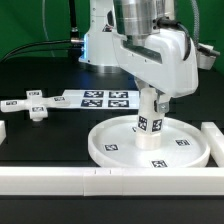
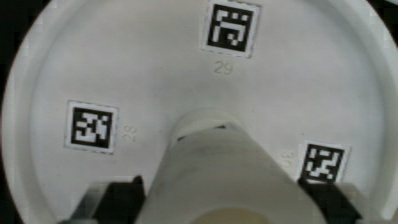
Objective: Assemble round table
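The large rimmed white disc [image 1: 150, 145] lies flat on the black table at the front, with several square tags on its face. The short cylinder leg [image 1: 150, 120] stands upright at the disc's middle. My gripper [image 1: 150, 103] is over the leg's top, its fingers either side of the leg and shut on it. In the wrist view the leg [image 2: 222, 165] runs down to the disc [image 2: 160, 70] between the two dark fingertips [image 2: 121, 195]. The small flat foot piece [image 1: 32, 107] lies on the table at the exterior view's left.
The marker board [image 1: 100, 97] lies flat behind the disc. Long white border bars run along the front edge [image 1: 100, 180] and at the exterior view's right [image 1: 213, 135]. The robot's base stands at the back.
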